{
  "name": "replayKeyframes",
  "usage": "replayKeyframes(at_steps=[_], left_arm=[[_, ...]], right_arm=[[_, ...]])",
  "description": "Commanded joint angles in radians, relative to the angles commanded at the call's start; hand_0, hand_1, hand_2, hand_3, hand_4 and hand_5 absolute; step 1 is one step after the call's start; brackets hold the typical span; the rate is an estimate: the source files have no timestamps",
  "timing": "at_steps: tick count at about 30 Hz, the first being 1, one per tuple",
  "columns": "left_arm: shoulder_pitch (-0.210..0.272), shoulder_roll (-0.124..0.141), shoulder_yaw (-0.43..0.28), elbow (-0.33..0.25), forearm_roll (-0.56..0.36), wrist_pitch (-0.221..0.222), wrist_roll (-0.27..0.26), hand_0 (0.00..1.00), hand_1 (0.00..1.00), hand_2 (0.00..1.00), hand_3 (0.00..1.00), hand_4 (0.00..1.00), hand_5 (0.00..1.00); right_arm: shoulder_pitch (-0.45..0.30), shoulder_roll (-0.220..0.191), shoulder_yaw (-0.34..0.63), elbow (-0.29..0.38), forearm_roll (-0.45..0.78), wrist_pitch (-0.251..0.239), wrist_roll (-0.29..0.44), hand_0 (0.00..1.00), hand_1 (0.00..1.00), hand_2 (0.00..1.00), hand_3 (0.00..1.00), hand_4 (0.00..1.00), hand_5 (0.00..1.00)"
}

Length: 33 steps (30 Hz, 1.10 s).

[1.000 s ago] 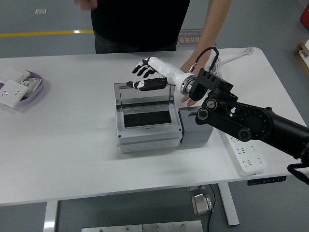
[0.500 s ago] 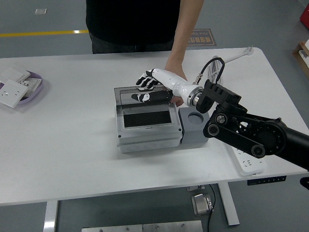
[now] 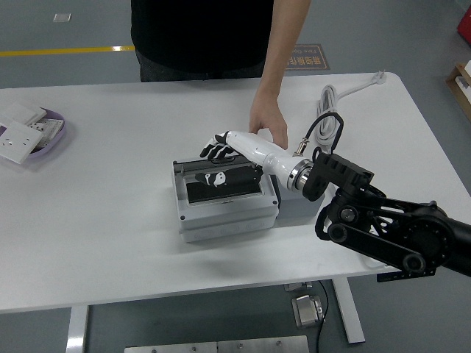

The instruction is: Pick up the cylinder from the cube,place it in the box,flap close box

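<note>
The grey box (image 3: 224,213) stands mid-table with its clear lid (image 3: 221,182) only partly lowered over the dark inside. My right hand (image 3: 218,150) lies over the lid's back edge, its black fingers (image 3: 213,147) bent downwards, gripping nothing. The grey cube (image 3: 289,209) sits against the box's right side, mostly hidden behind my wrist. No cylinder shows anywhere. A person's hand (image 3: 268,120) hovers just behind my wrist, holding nothing. My left arm is out of view.
A purple tray (image 3: 60,134) with white socket parts sits at the far left. A white cable (image 3: 335,94) runs across the table's back right. The person stands at the far edge, behind the box.
The lid has swung from upright to partway down under my right hand, which moved down and towards me. The person's hand shifted left, from beside my wrist to behind it.
</note>
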Motion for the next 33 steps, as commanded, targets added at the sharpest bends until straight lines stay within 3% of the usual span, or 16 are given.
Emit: replayKeyframes(at_steps=[17, 24, 33], left_arm=[[0.005, -0.005, 0.008, -0.001, -0.005, 0.001, 0.0, 0.629, 0.647, 0.625, 0.668, 0.722, 0.253], [0.005, -0.004, 0.021, 0.0, -0.014, 0.001, 0.0, 0.629, 0.647, 0.625, 0.668, 0.722, 0.253], [0.005, -0.005, 0.029, 0.001, -0.022, 0.001, 0.0, 0.629, 0.647, 0.625, 0.668, 0.722, 0.253]], right_arm=[[-0.051, -0.022, 0.083, 0.018, -0.03, -0.016, 0.0, 0.693, 0.641, 0.663, 0.663, 0.769, 0.572], [-0.098, -0.05, 0.205, 0.013, -0.046, -0.018, 0.004, 0.694, 0.64, 0.663, 0.662, 0.758, 0.565], [-0.215, -0.062, 0.397, 0.013, -0.04, -0.042, 0.036, 0.692, 0.636, 0.663, 0.662, 0.753, 0.56]])
